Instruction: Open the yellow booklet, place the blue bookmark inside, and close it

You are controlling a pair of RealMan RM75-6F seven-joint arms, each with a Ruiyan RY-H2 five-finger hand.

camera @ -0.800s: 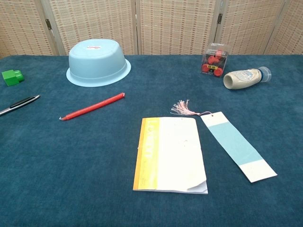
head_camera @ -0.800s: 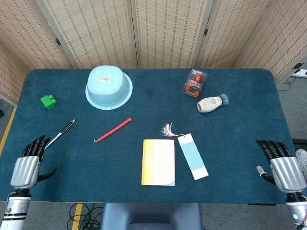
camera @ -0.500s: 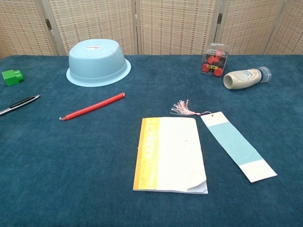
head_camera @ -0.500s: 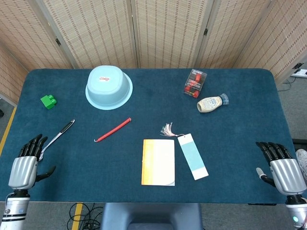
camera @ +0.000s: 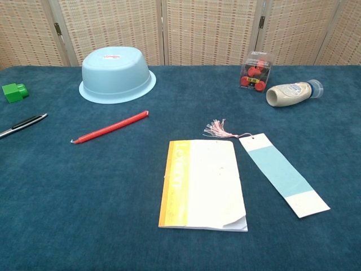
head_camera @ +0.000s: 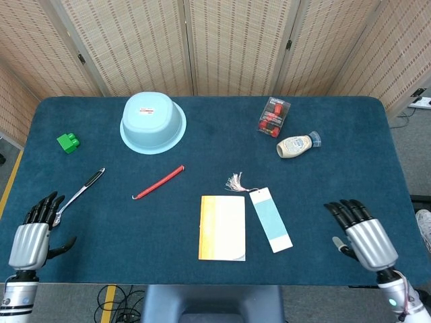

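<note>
Two hands, both empty w/ fingers spread: left hand [head_camera: 30, 235] low at the table's 8 o'clock corner, right hand [head_camera: 361, 233] at approx 4 o'clock, well apart from everything; neither shows in the chest view. Booklet [head_camera: 222, 227] lies shut near the table [head_camera: 323, 195] front edge, approx 6 o'clock, yellow spine strip on its left side, free edge on its right. Bookmark [head_camera: 271, 219] lies flat just beside that free edge at the booklet's 3 o'clock, slightly angled, pink tassel [head_camera: 236, 181] trailing off toward 11 o'clock from its top end; whether paper edges touch I can't tell. Nothing done yet, so step in hand looks like the reach to open the cover. To do it well: bring the right hand in from 4 o'clock over the bookmark w/o dragging it, catch the cover at the lower right corner, where the chest view shows it lifting a bit [camera: 240, 222], and peel toward 9 o'clock. Left hand prob. should press the spine strip so the booklet doesn't slide on the cloth. Take the cover only, not a wad of pages. Red candle [head_camera: 158, 182] at the booklet's 10 o'clock and black-gripped silver utensil near the left hand are clutter; keep the left arm's path clear of both.
</note>
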